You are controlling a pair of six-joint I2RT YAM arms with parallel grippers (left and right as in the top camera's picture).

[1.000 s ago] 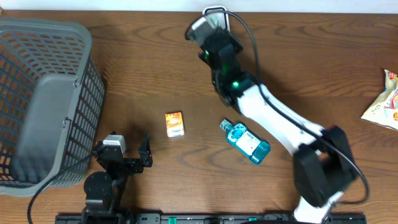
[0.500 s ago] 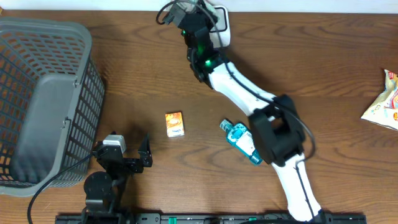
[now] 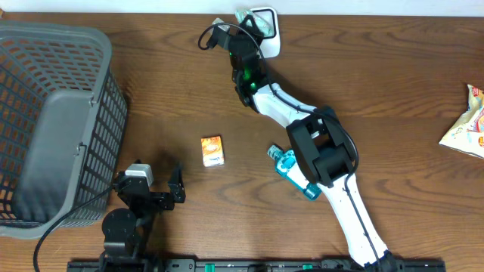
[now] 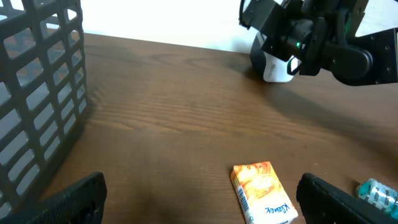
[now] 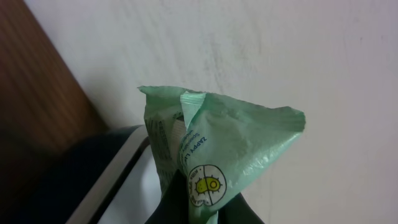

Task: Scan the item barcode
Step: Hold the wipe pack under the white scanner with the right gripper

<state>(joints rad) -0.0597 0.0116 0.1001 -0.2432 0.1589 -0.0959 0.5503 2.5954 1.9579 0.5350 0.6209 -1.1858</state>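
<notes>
Right wrist view: right gripper [image 5: 194, 209] clamped on crinkled green plastic packet [image 5: 224, 146], close by white box-shaped scanner [image 3: 271, 41]. Advise turning the packet's barcode squarely toward it. Left gripper [image 3: 155, 183] wide open, empty.

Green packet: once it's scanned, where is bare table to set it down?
Widest bare wood for the green packet lies between the right arm and the snack bag. Another patch sits between the basket and the scanner, beyond the orange box. Crowded: around the mouthwash bottle under the arm.
</notes>
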